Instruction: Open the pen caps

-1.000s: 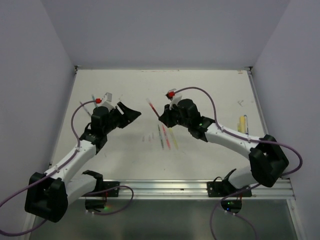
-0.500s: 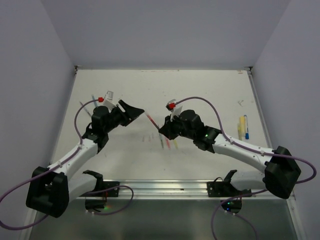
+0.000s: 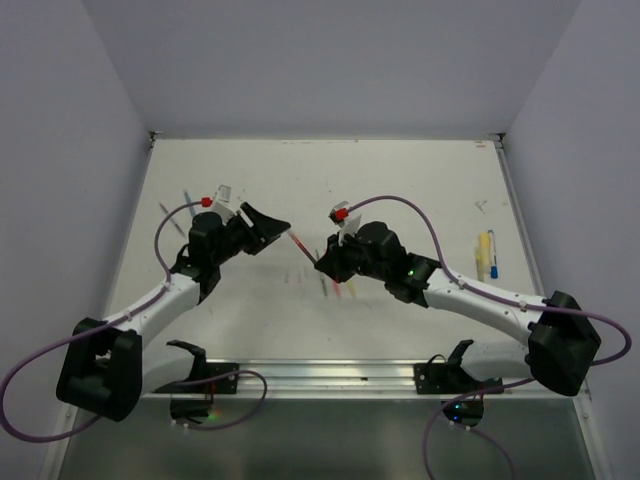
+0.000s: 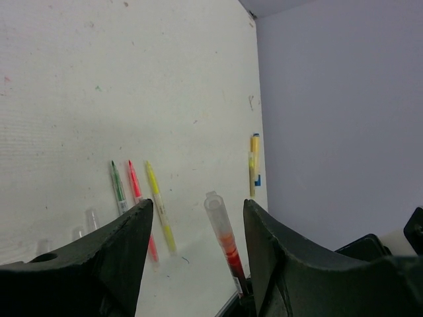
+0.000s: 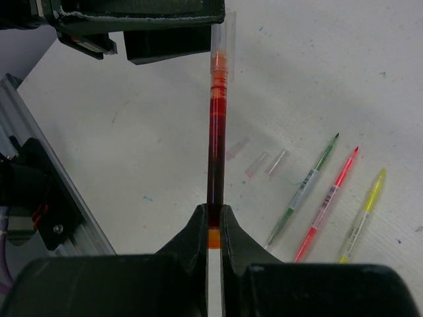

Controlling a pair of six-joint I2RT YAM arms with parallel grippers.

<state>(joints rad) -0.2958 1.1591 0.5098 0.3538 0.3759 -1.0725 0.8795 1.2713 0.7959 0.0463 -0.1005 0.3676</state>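
My right gripper [image 3: 322,262] [image 5: 213,211] is shut on the lower end of a red pen [image 5: 215,132] [image 3: 303,248] and holds it off the table, pointing at the left gripper. The pen's clear cap [image 5: 222,39] [image 4: 215,206] is still on its tip. My left gripper [image 3: 272,228] [image 4: 197,206] is open, and the capped tip stands between its two fingers, nearer the right one, touching neither. Green [image 5: 305,187], pink [image 5: 328,198] and yellow [image 5: 361,218] pens lie uncapped on the table. Three clear pen caps [image 5: 258,162] lie loose beside them.
Two more pens, yellow and blue [image 3: 485,252] [image 4: 254,162], lie near the table's right edge. A metal rail [image 3: 330,375] runs along the near edge, and grey walls close in the table on three sides.
The right arm has brought the red pen nearer, so that its capped tip is now between the left gripper's fingers. The left gripper has shifted slightly right towards it.
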